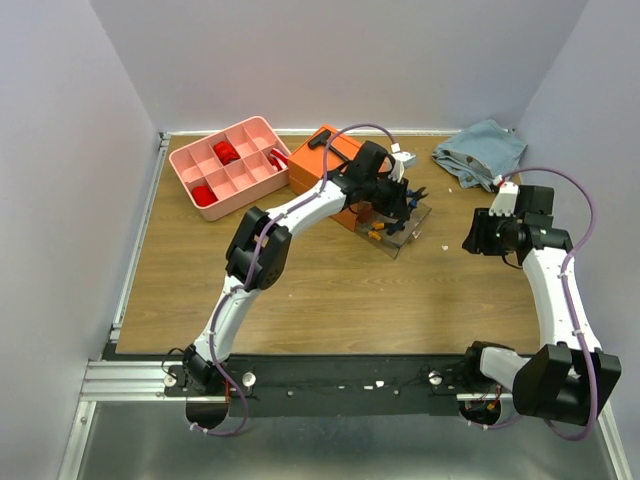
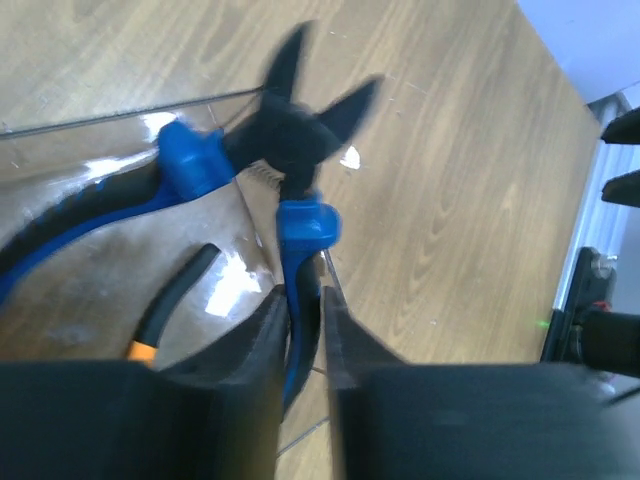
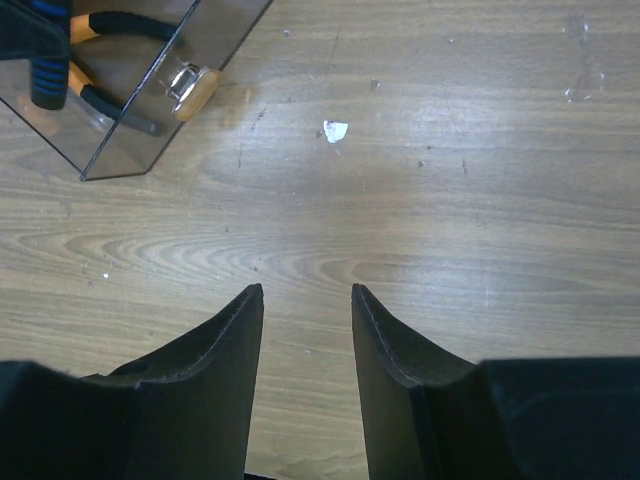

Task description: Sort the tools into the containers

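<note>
Right now, the blue-handled pliers (image 2: 290, 135), rubbery blue grips on blurred matte black jaws that stand apart, lie across the corner of a clear, glossy plastic drawer (image 1: 418, 222). The nose pokes out past its thin wall over the wood. Beside them in the drawer lies a pair of orange-handled pliers (image 2: 178, 300) with a black sleeve over the grip. The drawer sits on the bench (image 1: 330, 300) just in front of the boxy orange container (image 1: 312, 165). A shallow pink plastic tray (image 1: 255, 140) with dividers stands to its left, holding 3 red items (image 1: 226, 152). The left arm, white links with black joints, bends at a raised elbow and reaches forward and right to the drawer. Its left claw (image 2: 303, 300) points down, with 2 dark fingers close on either side of 1 blue handle. Whether they truly pinch it, I cannot tell. The right arm runs up the right side, its wrist turned inward. The right claw (image 3: 306, 292) hangs spread over bare wood to the right of the drawer, with nothing between its fingers. The bench is pale wood with wavy grain, scuffed, and carries a small white scrap (image 3: 335, 130). A crumpled blue-grey cloth (image 1: 482, 152) lies at the far right corner, and plain pale walls enclose 3 sides.
</note>
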Controlling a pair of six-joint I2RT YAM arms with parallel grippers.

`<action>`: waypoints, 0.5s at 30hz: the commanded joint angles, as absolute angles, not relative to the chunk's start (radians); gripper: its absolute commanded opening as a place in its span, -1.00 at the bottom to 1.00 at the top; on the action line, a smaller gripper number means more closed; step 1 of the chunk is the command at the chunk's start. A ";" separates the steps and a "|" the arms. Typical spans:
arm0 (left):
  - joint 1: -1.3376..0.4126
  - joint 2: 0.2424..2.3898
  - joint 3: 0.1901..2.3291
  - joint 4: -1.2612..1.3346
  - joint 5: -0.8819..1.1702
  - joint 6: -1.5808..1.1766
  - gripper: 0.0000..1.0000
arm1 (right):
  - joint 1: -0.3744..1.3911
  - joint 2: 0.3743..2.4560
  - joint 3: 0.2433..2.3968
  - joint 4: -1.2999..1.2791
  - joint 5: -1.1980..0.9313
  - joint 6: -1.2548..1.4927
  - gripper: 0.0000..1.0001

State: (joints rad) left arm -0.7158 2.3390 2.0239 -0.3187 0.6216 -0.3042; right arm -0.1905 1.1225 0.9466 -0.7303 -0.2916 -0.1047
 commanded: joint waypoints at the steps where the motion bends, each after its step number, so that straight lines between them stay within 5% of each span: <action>1: -0.736 2.323 2.046 -0.357 0.502 -0.250 -0.04 | -0.202 1.111 0.936 -0.738 -0.330 -0.092 -0.03; 15: -0.764 2.130 2.160 -0.265 0.621 -0.308 0.15 | -0.204 1.239 1.072 -0.707 -0.376 -0.071 -0.03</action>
State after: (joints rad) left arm -0.7597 2.2887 2.0850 -0.3325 0.5537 -0.2985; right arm -0.1974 1.1755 0.9882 -0.7326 -0.3180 -0.1013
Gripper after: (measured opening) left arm 0.571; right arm 0.483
